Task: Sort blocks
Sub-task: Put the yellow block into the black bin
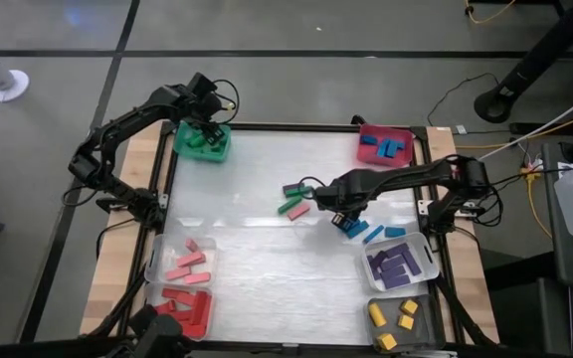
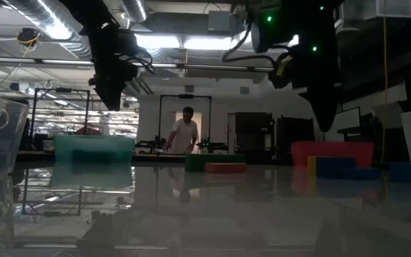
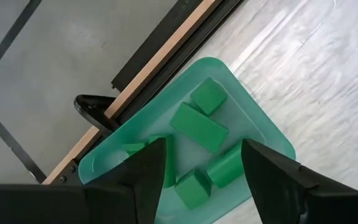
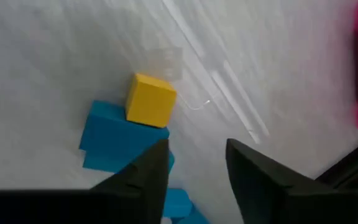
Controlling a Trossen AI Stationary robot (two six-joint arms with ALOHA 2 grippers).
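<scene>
Dark fingers [image 4: 148, 180] of the right pincer [image 1: 338, 213] stand partly apart, empty, over a yellow block [image 4: 150, 99] touching blue blocks [image 4: 114, 140] at desk centre-right; closing could catch both colours. Left pincer [image 1: 205, 127], partly open and empty, hovers over the green bin [image 3: 253, 118] at 11 o'clock.

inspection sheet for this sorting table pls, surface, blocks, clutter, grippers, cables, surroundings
surface: white tabletop, glossy, in a wooden frame.
job's things: green blocks in green bin; blue blocks in red bin; pink, red, purple, yellow blocks binned along the near edge; loose green, pink, blue and yellow block mid-table.
clutter: nothing seen.
grippers: left gripper open over green bin, empty; right gripper open above loose blue blocks.
cables: yellow and black cables on floor, right side.
surroundings: person standing far behind.
</scene>
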